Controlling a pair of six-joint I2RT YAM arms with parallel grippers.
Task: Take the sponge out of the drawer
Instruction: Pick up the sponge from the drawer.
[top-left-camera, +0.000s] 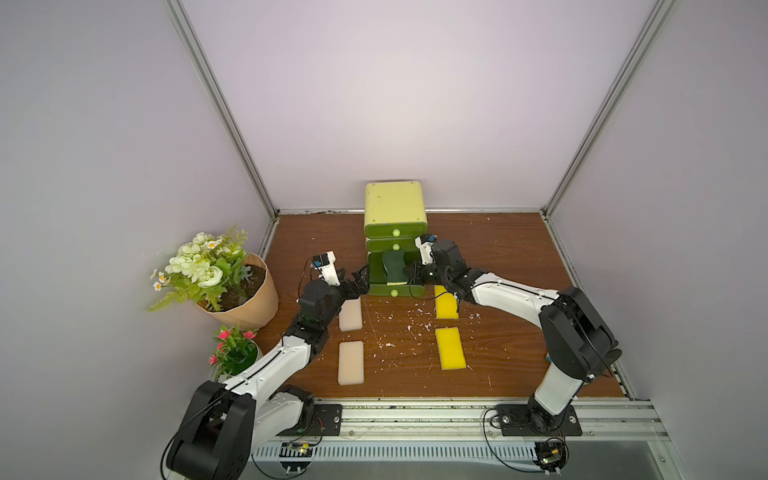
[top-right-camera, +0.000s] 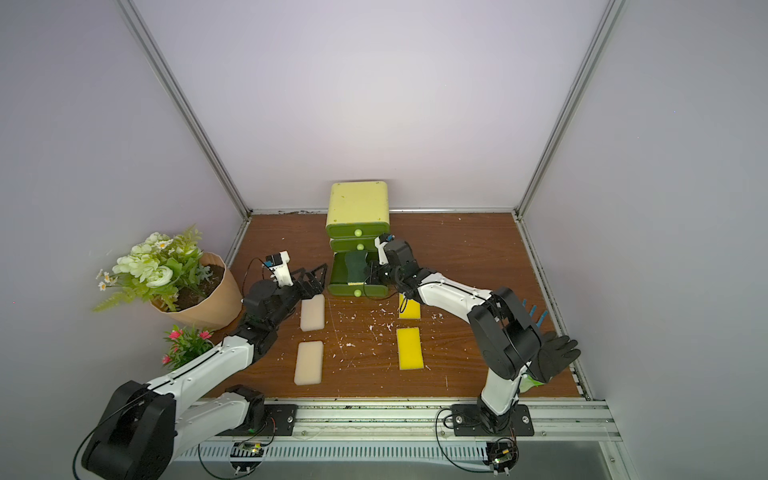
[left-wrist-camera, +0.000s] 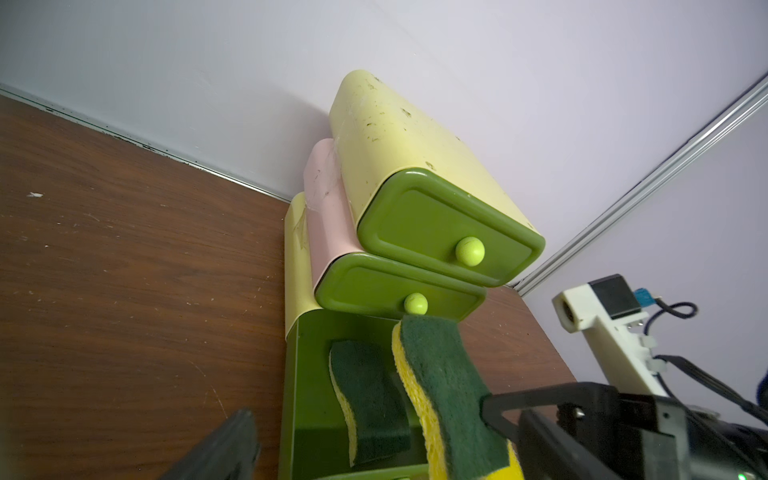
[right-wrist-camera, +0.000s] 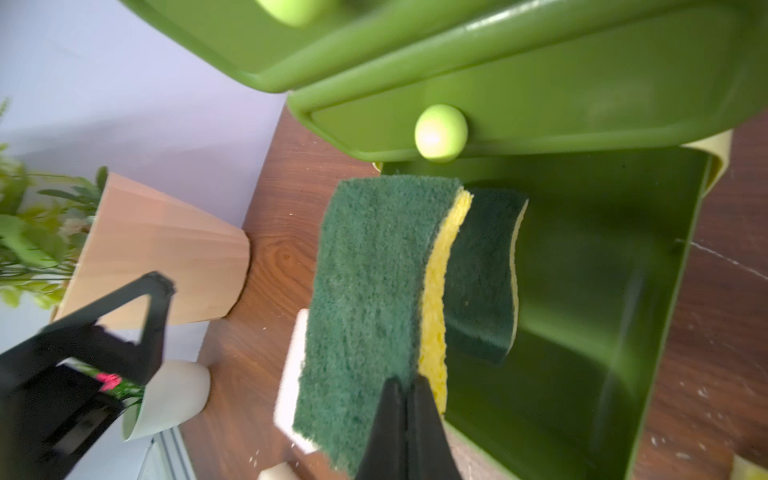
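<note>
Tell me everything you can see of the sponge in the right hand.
The wavy-edged sponge, a dark green scouring pad on yellow foam, is pinched at one end by the shut right hand. It sticks out on edge, tilted, over the open bottom drawer of the green and yellow plastic cabinet, its far end just under the pale green round knob of the drawer above. A similar shape beside it inside the drawer is a second sponge.

No legible text, no labels (or numbers)
</note>
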